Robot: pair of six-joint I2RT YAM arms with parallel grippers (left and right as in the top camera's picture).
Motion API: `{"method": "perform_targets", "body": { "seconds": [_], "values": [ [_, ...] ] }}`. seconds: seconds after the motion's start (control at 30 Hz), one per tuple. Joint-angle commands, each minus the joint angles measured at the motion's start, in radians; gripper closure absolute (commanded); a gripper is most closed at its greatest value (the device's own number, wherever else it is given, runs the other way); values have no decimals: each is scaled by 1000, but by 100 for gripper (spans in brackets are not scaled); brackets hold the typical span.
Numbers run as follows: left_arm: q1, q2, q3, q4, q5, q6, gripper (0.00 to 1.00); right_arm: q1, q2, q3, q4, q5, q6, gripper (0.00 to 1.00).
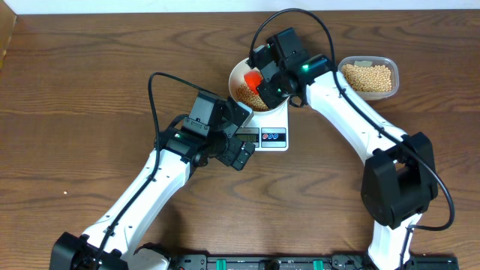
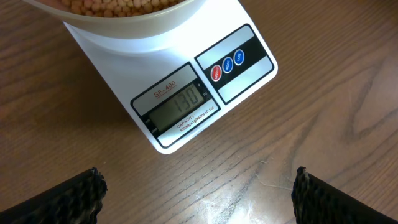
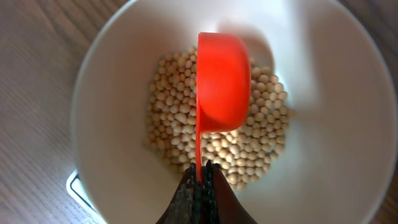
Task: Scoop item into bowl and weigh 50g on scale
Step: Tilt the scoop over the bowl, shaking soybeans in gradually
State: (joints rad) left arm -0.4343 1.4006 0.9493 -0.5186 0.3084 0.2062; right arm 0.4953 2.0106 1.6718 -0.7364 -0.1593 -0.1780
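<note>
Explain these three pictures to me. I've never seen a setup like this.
Two robot arms stand at a wooden table. One picture looks down from above; the other two come from cameras on each wrist. On the table sits a white scale carrying a white bowl of beans, with a clear tub of more beans nearby. The right gripper is shut on the handle of an orange scoop, turned sideways over the bowl. The left gripper hangs open and empty, its camera facing the scale's display.
</note>
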Motion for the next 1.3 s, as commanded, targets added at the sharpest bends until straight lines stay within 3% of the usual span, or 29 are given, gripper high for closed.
{"method": "perform_targets", "body": {
  "seconds": [0.0, 0.97, 1.27],
  "values": [
    [4, -11, 2, 0, -6, -2, 2, 6, -28, -11, -1, 4, -14, 99],
    [4, -11, 2, 0, -6, -2, 2, 16, -28, -26, 26, -65, -9, 99],
    [4, -11, 2, 0, -6, -2, 2, -5, -29, -25, 42, -102, 54, 99]
  ]
}}
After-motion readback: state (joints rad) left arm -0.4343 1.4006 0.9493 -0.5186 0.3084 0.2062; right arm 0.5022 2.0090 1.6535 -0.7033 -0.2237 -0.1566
